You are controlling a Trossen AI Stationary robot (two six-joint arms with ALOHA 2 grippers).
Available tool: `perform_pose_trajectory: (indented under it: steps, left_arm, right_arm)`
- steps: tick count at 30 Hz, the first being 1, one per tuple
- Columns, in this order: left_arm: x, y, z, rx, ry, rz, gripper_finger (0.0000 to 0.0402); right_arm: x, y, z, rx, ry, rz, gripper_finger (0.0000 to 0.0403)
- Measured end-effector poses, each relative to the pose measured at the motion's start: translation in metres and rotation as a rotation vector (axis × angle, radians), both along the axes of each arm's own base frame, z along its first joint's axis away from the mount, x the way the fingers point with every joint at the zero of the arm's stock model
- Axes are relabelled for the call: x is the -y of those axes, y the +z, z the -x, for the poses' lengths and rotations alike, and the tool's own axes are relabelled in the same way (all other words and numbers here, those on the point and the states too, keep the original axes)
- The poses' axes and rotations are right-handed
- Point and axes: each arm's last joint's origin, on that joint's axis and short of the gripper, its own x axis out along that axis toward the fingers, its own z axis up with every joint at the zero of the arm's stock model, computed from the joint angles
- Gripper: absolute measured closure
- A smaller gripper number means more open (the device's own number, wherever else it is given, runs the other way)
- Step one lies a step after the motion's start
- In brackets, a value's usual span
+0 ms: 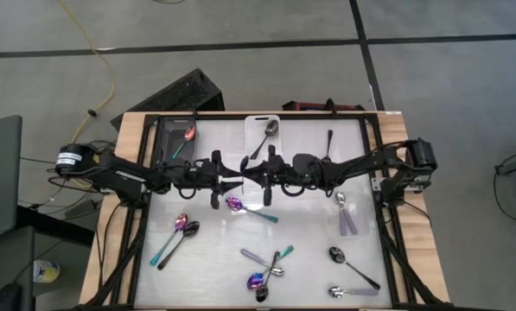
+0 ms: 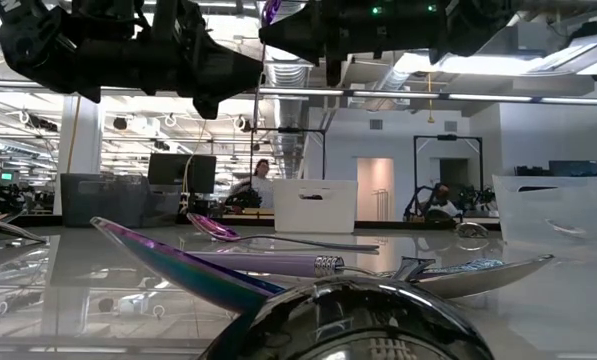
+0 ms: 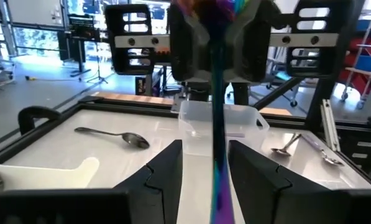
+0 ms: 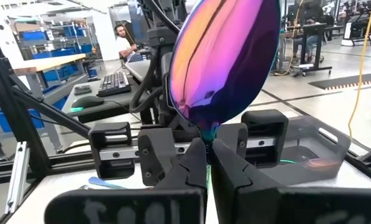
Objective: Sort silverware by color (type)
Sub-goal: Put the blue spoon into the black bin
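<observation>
An iridescent purple spoon (image 4: 225,62) with a teal handle (image 3: 217,162) is held in mid-air over the table's middle, between my two grippers, which face each other. My right gripper (image 4: 207,155) (image 1: 251,177) is shut on it. My left gripper (image 3: 204,152) (image 1: 229,180) is open, with one finger on each side of the handle and a gap on both sides. More spoons lie flat on the table: a purple one (image 1: 236,205), a purple and black pair (image 1: 185,227), a crossed cluster (image 1: 264,269), a black one (image 1: 338,255) and silver ones (image 1: 341,200). My right gripper pinches the purple spoon between its two fingers at the neck (image 4: 208,132), just below the bowl, coming level from the table's right. The bowl stands up over the fingers. The handle runs on toward my left gripper. The spoon is lifted clear of the table.
Two bins stand along the far edge, and a third at the table's right. A grey one (image 1: 167,142) holds a purple spoon, a white one (image 1: 259,147) holds a black spoon, and a clear one (image 1: 348,142) holds silver spoons. A dark frame (image 1: 379,199) rims the table. People sit in the room beyond.
</observation>
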Motion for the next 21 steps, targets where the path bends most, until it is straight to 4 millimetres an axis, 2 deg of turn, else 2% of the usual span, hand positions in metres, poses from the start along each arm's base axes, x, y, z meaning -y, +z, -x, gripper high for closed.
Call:
perform_pose_trajectory:
  steps: [6,16,21]
  left_arm:
    - [-0.003,0.011,-0.007,0.033,-0.022,0.01,0.0287]
    - [-0.004,0.02,-0.02,-0.027,-0.023,-0.011,0.0291]
    - [-0.004,0.017,-0.02,-0.062,-0.012,-0.005,0.0344]
  right_arm:
    - [0.0,0.0,0.0,-0.005,-0.002,0.0,0.0377]
    - [0.0,-0.002,0.0,-0.017,-0.002,0.008,0.0376]
    - [0.0,-0.003,0.0,-0.03,-0.004,0.012,0.0376]
